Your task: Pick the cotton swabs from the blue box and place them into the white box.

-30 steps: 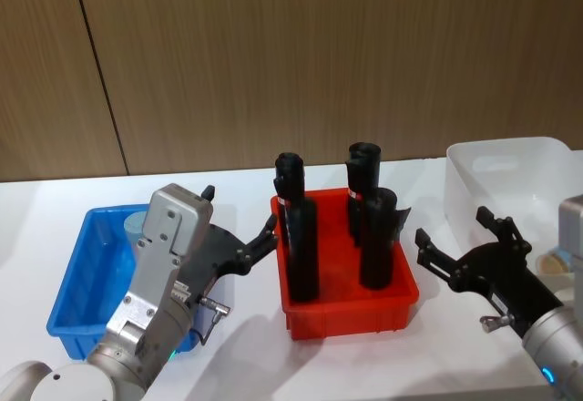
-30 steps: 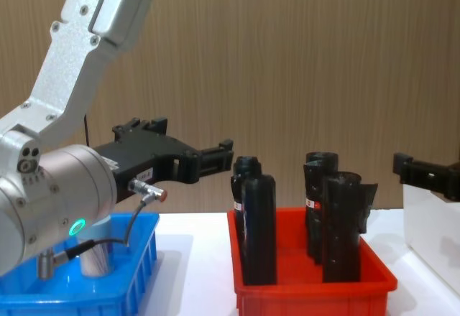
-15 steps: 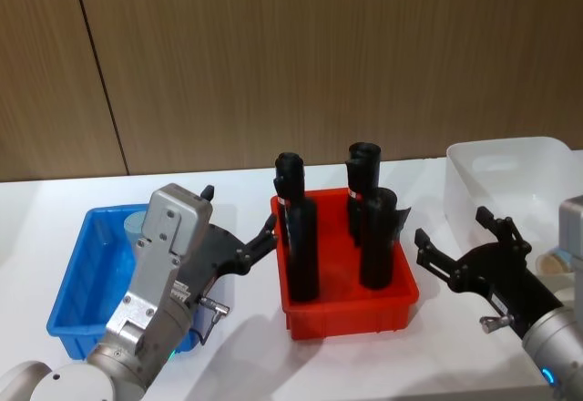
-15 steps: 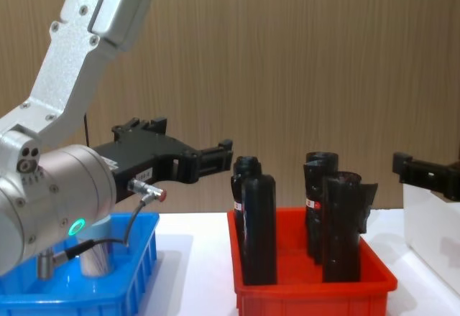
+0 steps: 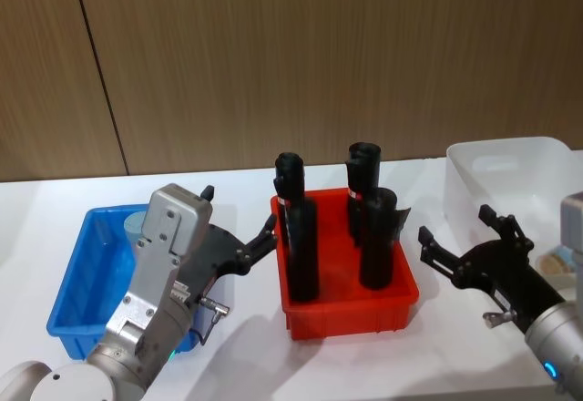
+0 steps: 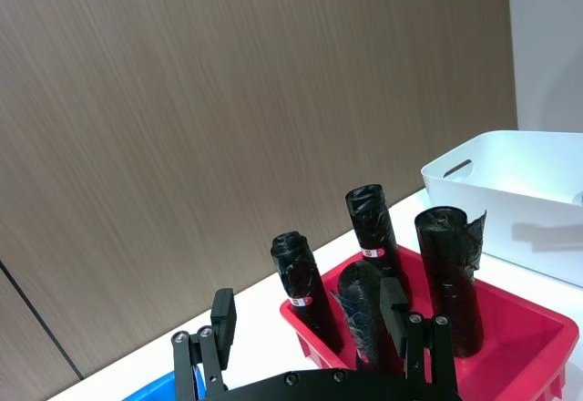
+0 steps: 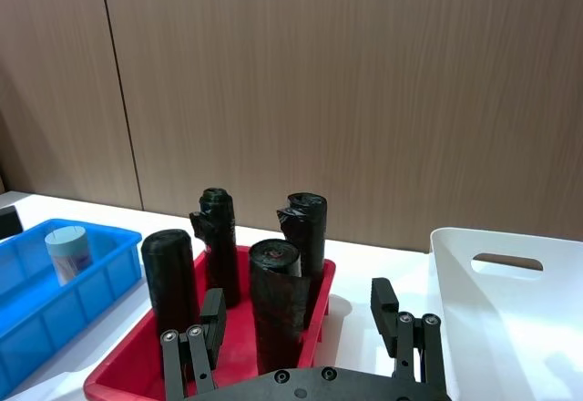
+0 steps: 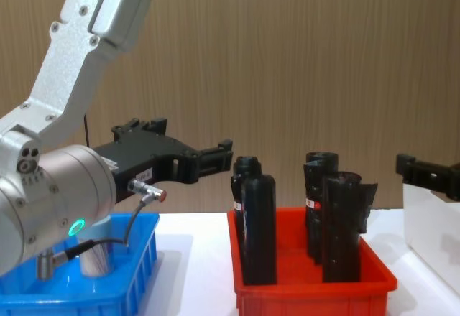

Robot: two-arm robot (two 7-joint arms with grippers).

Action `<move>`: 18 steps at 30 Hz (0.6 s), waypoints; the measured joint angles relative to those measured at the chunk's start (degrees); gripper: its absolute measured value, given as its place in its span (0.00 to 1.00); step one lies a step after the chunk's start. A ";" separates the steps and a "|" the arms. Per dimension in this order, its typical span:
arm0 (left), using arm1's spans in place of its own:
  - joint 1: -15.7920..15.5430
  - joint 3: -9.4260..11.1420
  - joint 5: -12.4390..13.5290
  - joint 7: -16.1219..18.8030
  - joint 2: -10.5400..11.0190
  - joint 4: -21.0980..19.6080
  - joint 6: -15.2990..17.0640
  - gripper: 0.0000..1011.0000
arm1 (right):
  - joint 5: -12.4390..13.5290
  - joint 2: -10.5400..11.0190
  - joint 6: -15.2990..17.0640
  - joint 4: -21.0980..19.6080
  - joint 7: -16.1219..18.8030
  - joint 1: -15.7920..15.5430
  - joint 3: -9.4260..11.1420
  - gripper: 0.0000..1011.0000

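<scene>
Below the spread, empty left end effector (image 5: 239, 211), clear blue-lidded cotton swabs (image 5: 137, 225) sit in the ribbed blue plastic box (image 5: 77, 278); the spread right end effector (image 5: 455, 225) has edged toward the translucent white box (image 5: 510, 159), so no pick has begun.

A red bin (image 5: 351, 317) sits on the white tabletop (image 5: 246, 351) and holds four black rolls of plastic bags, all standing upright. Two stand at the back, each with a small red-and-white label band, and two stand nearer the front edge. Behind the tabletop rises a brown wood-grain wall (image 5: 273, 55) with a dark vertical seam toward the left side of the head view.
</scene>
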 joint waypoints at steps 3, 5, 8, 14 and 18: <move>0.00 0.00 0.00 0.00 0.00 0.00 0.00 0.99 | 0.26 0.00 -0.02 1.46 0.89 0.97 0.36 0.99; 0.00 0.00 0.00 0.00 0.00 0.00 0.00 0.99 | 0.43 0.00 -0.03 2.22 1.43 1.52 0.54 0.99; 0.00 0.00 0.00 0.00 0.00 0.00 0.00 0.99 | 0.71 -0.02 -0.05 4.09 2.80 2.81 0.89 0.99; 0.00 0.00 0.00 0.00 0.00 0.00 0.00 0.99 | 1.35 -0.21 -0.08 8.32 6.06 5.83 1.53 0.99; 0.00 0.00 0.00 0.00 0.00 0.00 0.00 0.99 | 1.83 -0.37 -0.08 10.80 8.57 7.60 1.78 0.99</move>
